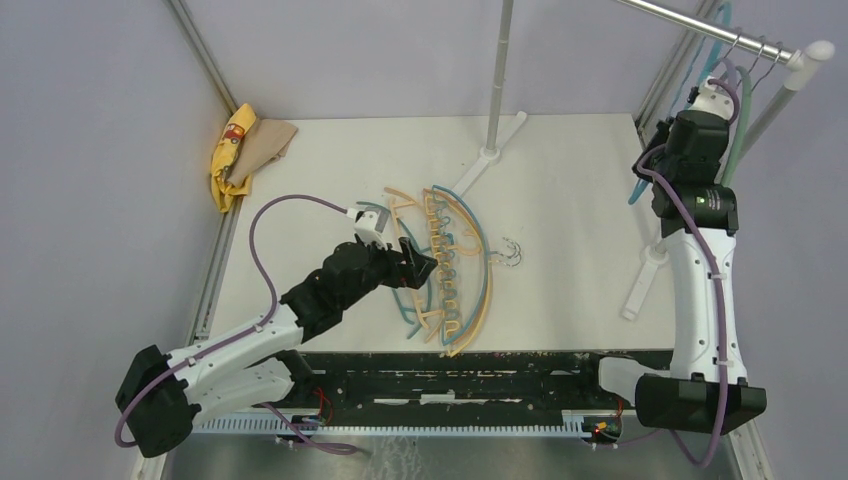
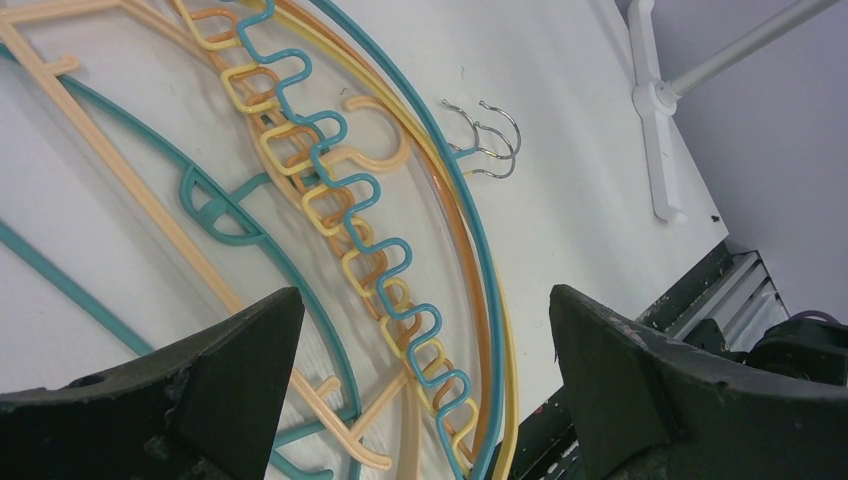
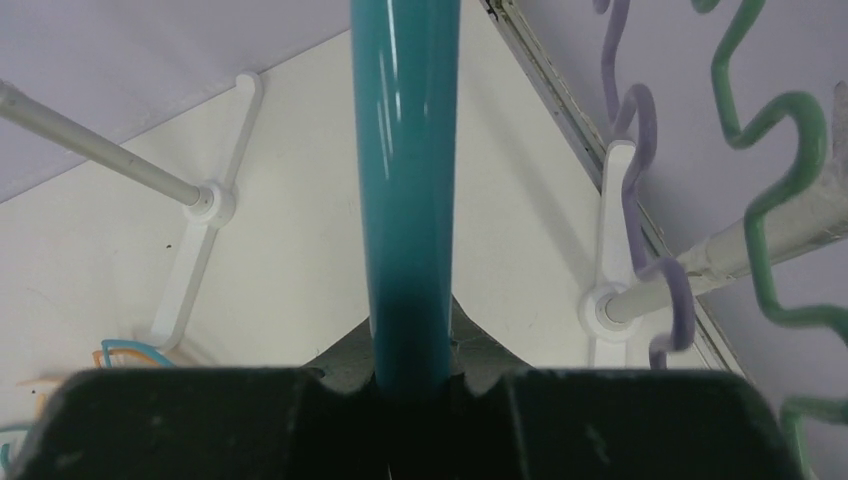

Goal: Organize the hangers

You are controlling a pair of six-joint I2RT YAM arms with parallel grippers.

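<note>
Nearest the bases, the left gripper (image 1: 424,262) is held low over the table (image 1: 580,180), its jaws spread wide with nothing between them. From its wrist, the 2 dark fingers (image 2: 200,390) are seen framing the wavy teal and yellow bars below, so a pick from the heap appears to be lined up. Just under and beyond it, the pile of hangers (image 1: 455,270) is spread flat mid-table. Teal, tan-orange and yellow arcs are overlapped and tangled, which is probably why 1 has to be singled out at an edge rather than grabbed through the middle. At the pile's right side, the metal hooks (image 2: 487,140) are bunched together on bare surface, 3 by the look of it. Farther off on the right, the right gripper (image 3: 410,385) is raised clear of the table and clamped tight on a teal hanger (image 3: 405,150). The hanger is taken by its smooth bar, so the hook end is left free for the rail (image 1: 700,20); whether that hook is over the rail yet cannot be told. Beside it, a lilac hanger (image 3: 640,110) and a pale green hanger (image 3: 775,130) are seen dangling, so the sorting is judged partly done, with most hangers on the table. In the far-left corner, a yellow-and-tan cloth (image 1: 240,150) is bunched, well apart from the work.
</note>
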